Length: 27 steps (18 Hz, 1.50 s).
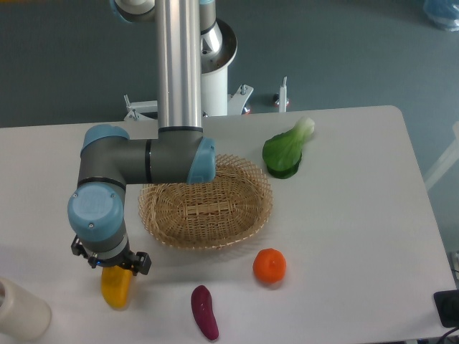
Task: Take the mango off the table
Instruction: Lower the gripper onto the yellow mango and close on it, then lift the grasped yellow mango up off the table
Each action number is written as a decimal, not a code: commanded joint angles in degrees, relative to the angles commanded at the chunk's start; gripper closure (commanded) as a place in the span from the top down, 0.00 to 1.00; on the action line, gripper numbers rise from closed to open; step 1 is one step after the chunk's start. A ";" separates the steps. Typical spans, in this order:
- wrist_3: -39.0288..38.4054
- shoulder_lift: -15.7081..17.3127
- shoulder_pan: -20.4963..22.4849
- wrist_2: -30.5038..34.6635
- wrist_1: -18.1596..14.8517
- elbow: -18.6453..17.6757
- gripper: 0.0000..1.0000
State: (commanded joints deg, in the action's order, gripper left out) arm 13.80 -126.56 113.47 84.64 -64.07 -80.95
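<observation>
The mango (116, 292) is a yellow-orange elongated fruit at the front left of the white table (358, 215). Its upper end is hidden under the arm's wrist. My gripper (116, 275) points straight down over the mango's top. The fingers below the blue-grey wrist and the black flange are open, not closed on the fruit. The mango rests on the table and is not lifted.
A wicker basket (262, 215) stands at the table's middle, right of the arm. A round orange (270, 265) and a purple eggplant (204, 312) lie in front of it. A green leafy vegetable (285, 152) lies behind it. A white cylinder (20, 312) stands at the front left corner.
</observation>
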 joint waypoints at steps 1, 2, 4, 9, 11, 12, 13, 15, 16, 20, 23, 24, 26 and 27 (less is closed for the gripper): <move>-0.17 -0.18 0.00 0.00 0.00 0.00 1.00; -0.26 -0.27 -0.09 0.09 0.09 0.09 1.00; -0.96 -0.53 -0.35 0.09 0.26 0.00 1.00; -1.67 -1.32 -0.44 0.44 0.44 0.18 1.00; -1.67 -2.02 -0.61 0.62 0.53 0.26 1.00; -1.84 -2.20 -0.70 1.05 0.53 0.18 1.00; -1.85 -2.37 -0.79 1.40 0.53 0.26 1.00; -1.85 -2.46 -1.05 1.41 0.53 0.18 1.00; -1.85 -2.46 -1.05 1.41 0.61 0.18 1.00; -1.93 -2.64 -1.05 1.32 0.53 0.26 0.78; -4.39 -2.82 -1.05 1.32 0.61 0.44 0.54; -4.92 -2.73 -1.05 1.32 0.62 0.44 0.50; -5.10 -2.03 -1.05 1.15 0.53 0.53 0.48; -5.10 -1.50 -1.05 1.14 0.44 0.44 0.48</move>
State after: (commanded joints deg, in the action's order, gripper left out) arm 8.70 -128.06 112.41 85.78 -63.63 -80.51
